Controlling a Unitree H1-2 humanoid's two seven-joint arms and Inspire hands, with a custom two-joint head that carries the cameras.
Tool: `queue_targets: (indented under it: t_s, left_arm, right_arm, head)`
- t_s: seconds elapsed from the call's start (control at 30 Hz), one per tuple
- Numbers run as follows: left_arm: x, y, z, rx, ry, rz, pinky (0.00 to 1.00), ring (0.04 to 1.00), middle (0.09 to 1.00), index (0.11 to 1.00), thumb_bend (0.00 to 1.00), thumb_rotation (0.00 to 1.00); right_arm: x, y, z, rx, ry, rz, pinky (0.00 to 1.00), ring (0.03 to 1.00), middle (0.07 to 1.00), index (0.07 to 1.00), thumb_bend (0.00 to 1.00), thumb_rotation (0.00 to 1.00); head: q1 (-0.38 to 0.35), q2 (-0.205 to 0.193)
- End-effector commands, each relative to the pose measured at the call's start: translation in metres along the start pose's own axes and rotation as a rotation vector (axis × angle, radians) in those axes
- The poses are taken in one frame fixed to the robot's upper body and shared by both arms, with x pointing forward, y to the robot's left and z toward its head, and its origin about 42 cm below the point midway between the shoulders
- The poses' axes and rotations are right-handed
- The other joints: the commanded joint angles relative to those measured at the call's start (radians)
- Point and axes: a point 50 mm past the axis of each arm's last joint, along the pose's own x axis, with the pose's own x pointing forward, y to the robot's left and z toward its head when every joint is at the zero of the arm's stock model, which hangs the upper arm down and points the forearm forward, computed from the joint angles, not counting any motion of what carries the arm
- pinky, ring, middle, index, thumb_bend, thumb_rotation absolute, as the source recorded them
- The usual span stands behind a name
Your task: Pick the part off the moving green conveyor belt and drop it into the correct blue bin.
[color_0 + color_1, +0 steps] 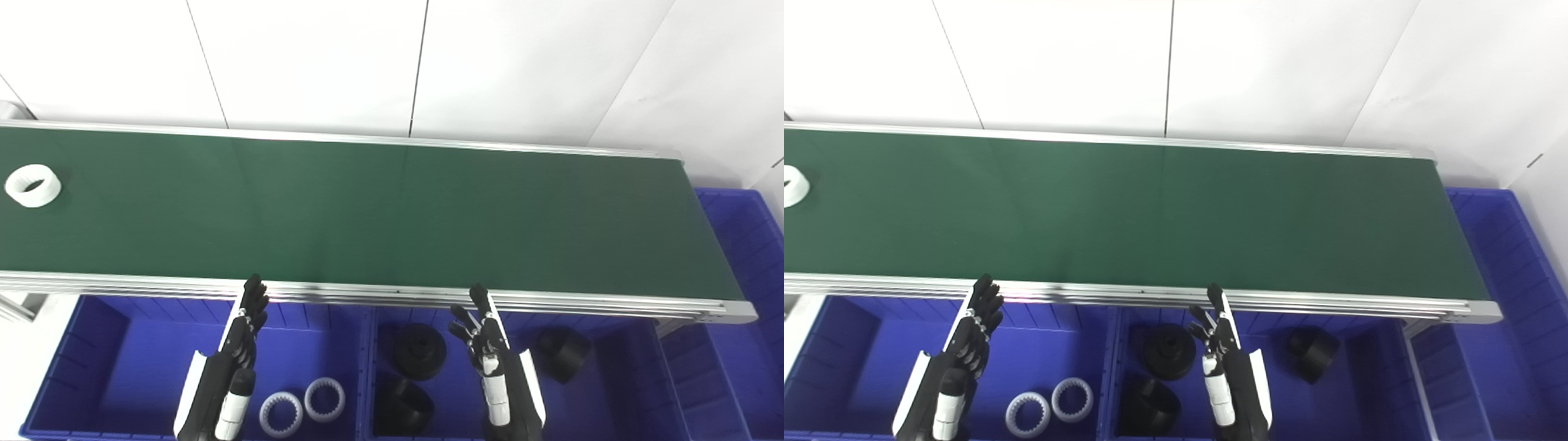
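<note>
A white ring-shaped part [33,185] lies on the green conveyor belt [367,214] at its far left; the right eye view cuts it at the left edge [792,186]. My left hand [245,331] is open and empty, fingers straight, above the left blue bin [86,361], which holds two white toothed rings [303,407]. My right hand [484,337] is open and empty above the middle blue bin [637,380], which holds three black round parts [419,350]. Both hands are just in front of the belt's near rail.
The belt's aluminium near rail [380,294] runs behind both hands. Another blue bin [744,257] stands past the belt's right end. A white wall is behind the belt.
</note>
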Motion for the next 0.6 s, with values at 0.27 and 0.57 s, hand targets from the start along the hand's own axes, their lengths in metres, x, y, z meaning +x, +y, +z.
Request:
queue_targets:
  t_s: [0.27, 0.57]
  left_arm:
    - [0.0001, -0.0002, 0.0069, 0.014, -0.03, -0.007, 1.0, 1.0, 1.0, 1.0, 0.91, 1.0]
    - [0.0007, -0.0001, 0.0062, 0.011, -0.03, -0.008, 1.0, 1.0, 1.0, 1.0, 0.91, 1.0]
  right_arm:
    - [0.0005, 0.0028, 0.0103, 0.013, -0.041, 0.006, 0.86, 0.919, 1.0, 0.993, 0.88, 1.0]
    - [0.0027, 0.0029, 0.0106, -0.042, -0.084, 0.002, 1.0, 0.974, 1.0, 0.99, 0.84, 1.0]
  head:
    - [0.0, 0.002]
    - [0.001, 0.001]
